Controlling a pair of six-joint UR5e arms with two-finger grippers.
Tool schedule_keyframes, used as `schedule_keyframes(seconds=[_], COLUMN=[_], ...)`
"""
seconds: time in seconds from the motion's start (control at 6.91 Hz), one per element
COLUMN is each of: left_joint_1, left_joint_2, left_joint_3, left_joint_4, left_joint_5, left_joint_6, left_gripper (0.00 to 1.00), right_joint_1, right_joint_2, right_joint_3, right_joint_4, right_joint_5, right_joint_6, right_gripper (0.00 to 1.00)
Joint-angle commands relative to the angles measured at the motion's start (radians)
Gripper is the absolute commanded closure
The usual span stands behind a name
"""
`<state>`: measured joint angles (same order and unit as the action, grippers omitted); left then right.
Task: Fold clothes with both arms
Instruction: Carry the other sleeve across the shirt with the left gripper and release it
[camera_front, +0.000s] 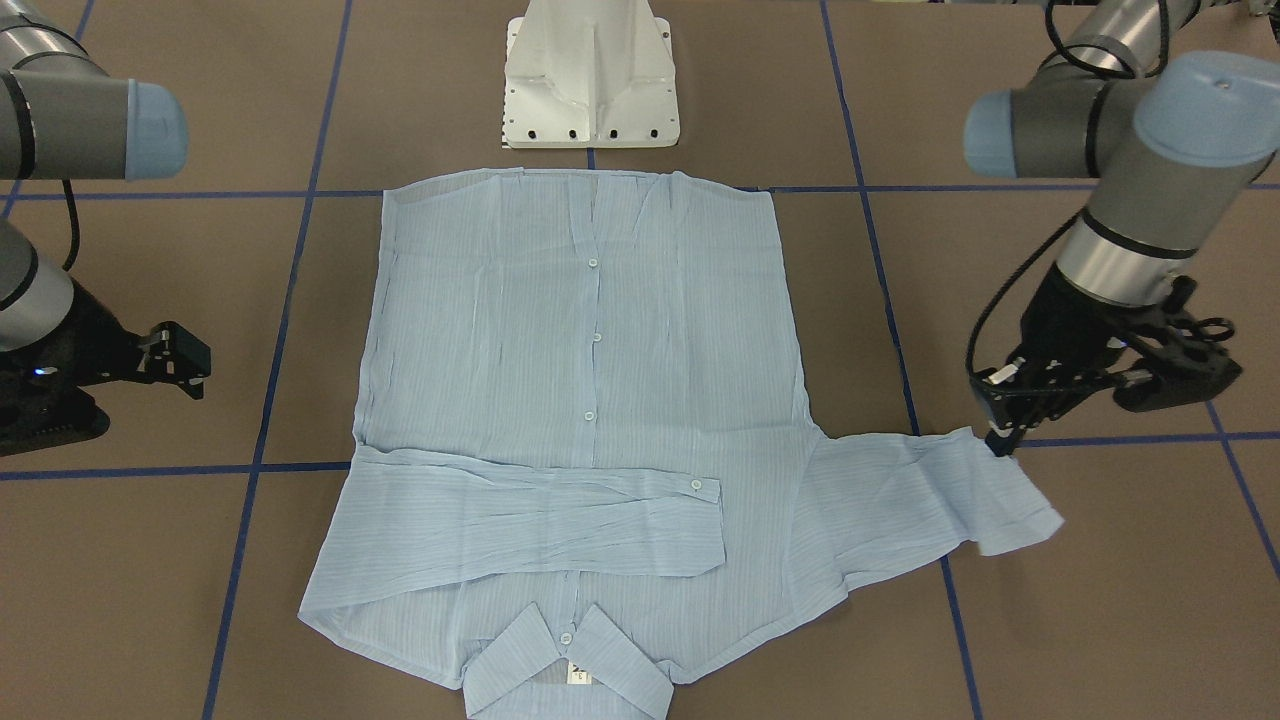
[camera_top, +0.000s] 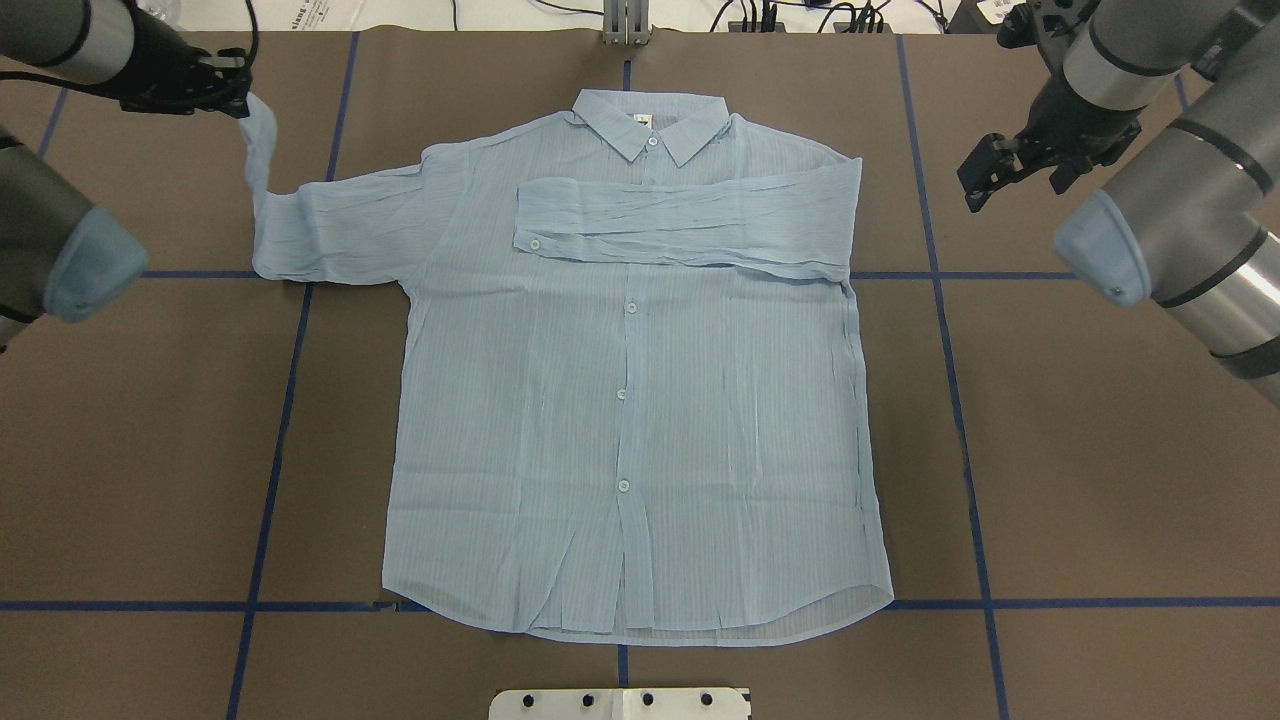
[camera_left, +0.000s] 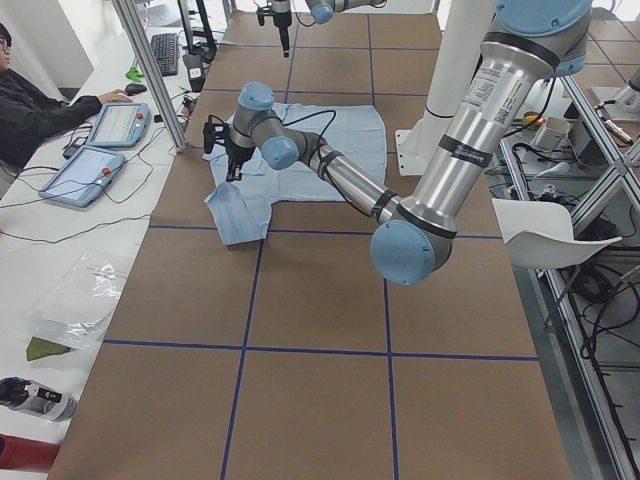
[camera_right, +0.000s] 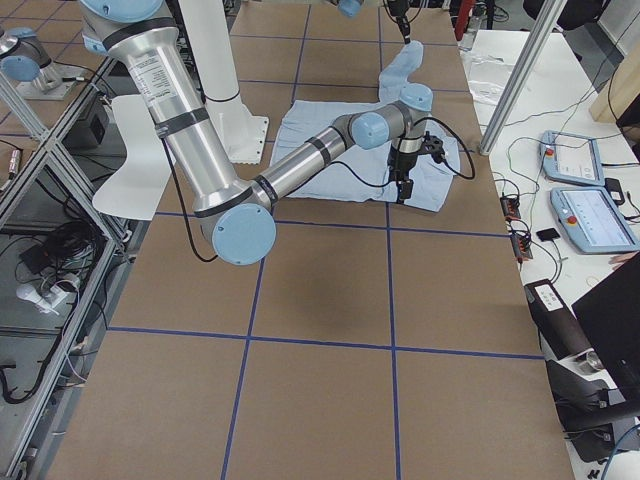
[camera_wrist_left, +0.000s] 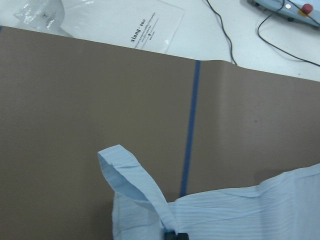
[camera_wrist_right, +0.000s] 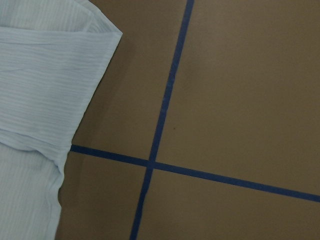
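The pale blue shirt (camera_top: 640, 400) lies flat and buttons up on the brown table, with its collar (camera_top: 650, 125) on the far side from the robot. One sleeve (camera_top: 690, 220) is folded across the chest. The other sleeve (camera_top: 330, 230) stretches outward, and its cuff end is lifted. My left gripper (camera_top: 238, 100) is shut on that cuff, also seen pinched in the front view (camera_front: 1000, 440) and the left wrist view (camera_wrist_left: 135, 180). My right gripper (camera_top: 1010, 180) hovers open beside the shirt's folded shoulder, holding nothing. The right wrist view shows only the shirt's edge (camera_wrist_right: 45, 75).
The white pedestal base (camera_front: 590, 80) stands near the shirt's hem. Blue tape lines (camera_top: 950, 350) cross the table. A side bench holds tablets (camera_left: 100, 150), cables and a plastic bag (camera_wrist_left: 125, 20). A person sits at that bench (camera_left: 30, 110).
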<state>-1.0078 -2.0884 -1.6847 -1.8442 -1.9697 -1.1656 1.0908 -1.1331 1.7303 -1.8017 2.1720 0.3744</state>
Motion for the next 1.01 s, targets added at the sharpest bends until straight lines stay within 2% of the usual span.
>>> schedule_keyframes(seconds=[0.0,0.14,0.43,0.87], left_joint_1=[0.087,0.13,0.202,0.236], left_joint_2=[-0.16,-0.232,-0.34,-0.369], left_joint_3=[-0.003,-0.001,0.002,-0.007], left_joint_4=[0.077,0.088,0.103,0.103], left_joint_5=[-0.001,-0.005,-0.023,-0.052], left_joint_6=[-0.167,-0.251,-0.4,-0.457], left_gripper=[1.0,1.0,1.0,1.0], right_joint_1=[0.066,0.083,0.083,0.083], right_joint_2=[-0.062,-0.086,-0.091,-0.094], right_joint_3=[0.011,0.009,0.006,0.003], right_joint_4=[-0.033,-0.03,-0.03,-0.028], right_joint_5=[0.04,0.066,0.063,0.06], right_joint_6=[-0.147,-0.169,-0.169,-0.169], right_gripper=[0.0,0.0,0.0,0.0])
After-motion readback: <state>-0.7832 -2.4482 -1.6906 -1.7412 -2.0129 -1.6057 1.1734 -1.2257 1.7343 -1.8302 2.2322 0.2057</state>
